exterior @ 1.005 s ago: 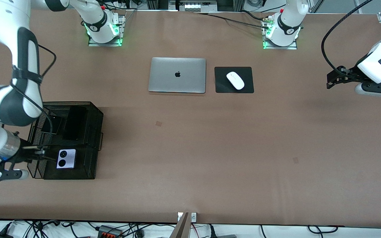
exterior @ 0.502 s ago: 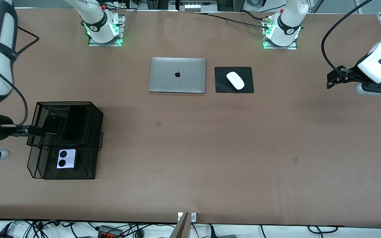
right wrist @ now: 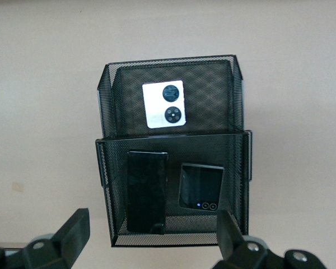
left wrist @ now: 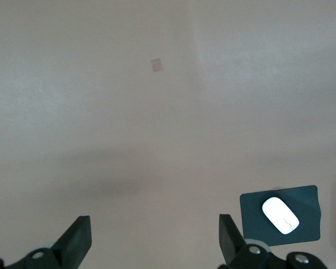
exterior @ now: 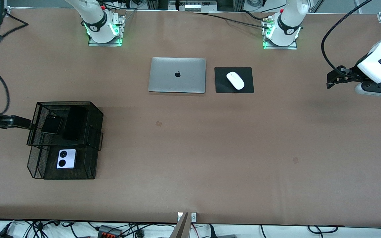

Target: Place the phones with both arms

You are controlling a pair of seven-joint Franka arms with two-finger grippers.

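Observation:
A black mesh two-tier tray (exterior: 95, 165) stands at the right arm's end of the table. Its upper tier holds the long black slab phone (exterior: 74, 122) (right wrist: 147, 190) and the black flip phone (exterior: 51, 125) (right wrist: 200, 186) side by side. The lilac-white flip phone (exterior: 66, 158) (right wrist: 165, 105) lies flat in the lower tier, nearer the front camera. My right gripper (exterior: 28, 125) (right wrist: 153, 230) hangs open and empty at the tray's outer edge, beside the upper tier. My left gripper (exterior: 330, 81) (left wrist: 154, 224) waits open and empty over bare table at the left arm's end.
A closed silver laptop (exterior: 177, 75) lies mid-table near the arm bases. Beside it a white mouse (exterior: 235, 80) (left wrist: 280, 216) rests on a black pad (exterior: 247, 86) (left wrist: 308, 202). Brown table stretches between the tray and the left gripper.
The right arm has drawn back from over the tray toward the table's end, uncovering the upper tier. All three phones stay in place. The left arm has not moved.

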